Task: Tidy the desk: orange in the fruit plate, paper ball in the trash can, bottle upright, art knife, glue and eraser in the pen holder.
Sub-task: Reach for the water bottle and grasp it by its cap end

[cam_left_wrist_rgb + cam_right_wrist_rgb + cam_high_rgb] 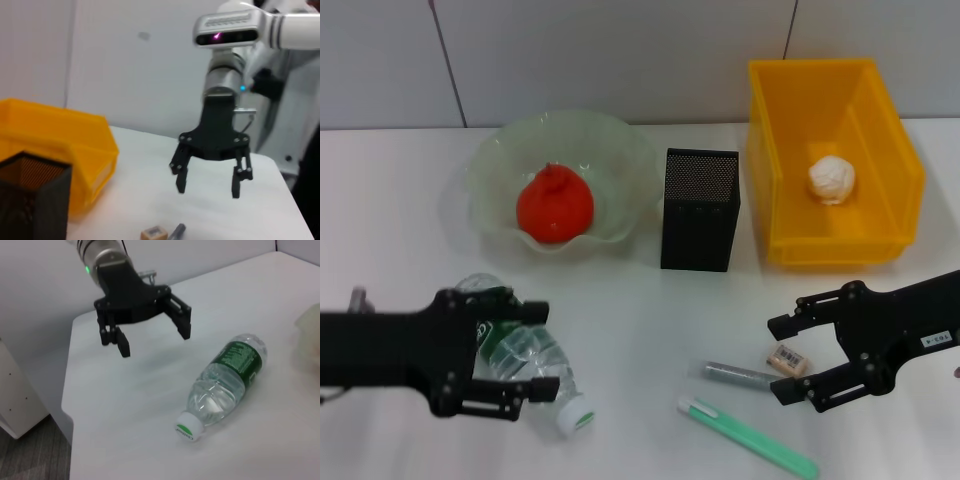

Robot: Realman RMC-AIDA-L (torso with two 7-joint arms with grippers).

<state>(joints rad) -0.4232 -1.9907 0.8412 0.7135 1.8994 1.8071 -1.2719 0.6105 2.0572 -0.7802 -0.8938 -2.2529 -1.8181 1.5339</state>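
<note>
Lower left of head view: left gripper (525, 362) spread wide, empty, hovering near lying bottle (525, 365), likely for righting. Lower right: right gripper (786, 358) open, empty, beside eraser (789, 358).

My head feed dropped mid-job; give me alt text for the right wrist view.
A clear plastic bottle with a green label lies on its side on the white table, white cap nearest the camera. The black left gripper hovers open beyond it.
</note>
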